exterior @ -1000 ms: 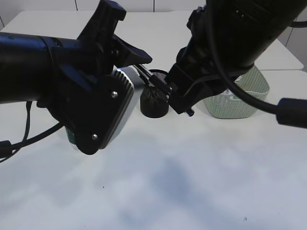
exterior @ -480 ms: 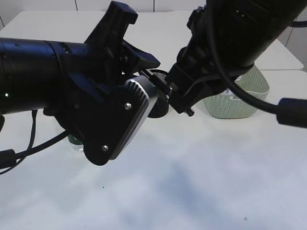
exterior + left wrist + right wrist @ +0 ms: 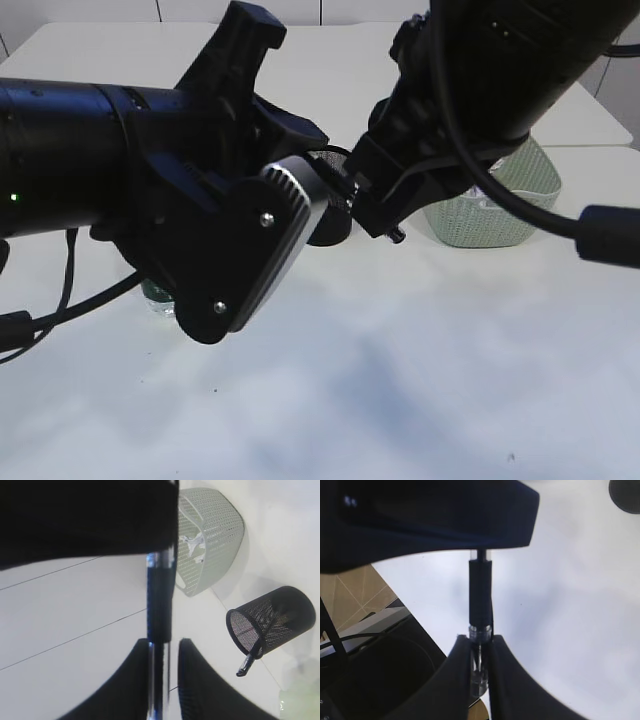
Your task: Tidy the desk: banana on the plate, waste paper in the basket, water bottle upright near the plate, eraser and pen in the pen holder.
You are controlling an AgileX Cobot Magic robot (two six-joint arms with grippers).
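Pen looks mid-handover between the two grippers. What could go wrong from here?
1. The left gripper brackets the pen with a gap at one finger; if the right gripper releases early, the pen may drop.
2. Both arms crowd close to the pen holder; a skewed pull could knock it.

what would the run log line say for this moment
stage: pen handover | right gripper: shut on pen | left gripper: around same pen, closing | pen holder: one item inside

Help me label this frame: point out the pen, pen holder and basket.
pen [image 3: 159, 600], left wrist view, dark grip section
pen holder [image 3: 280, 620], left wrist view, mesh side wall
basket [image 3: 215, 535], left wrist view, perforated side wall
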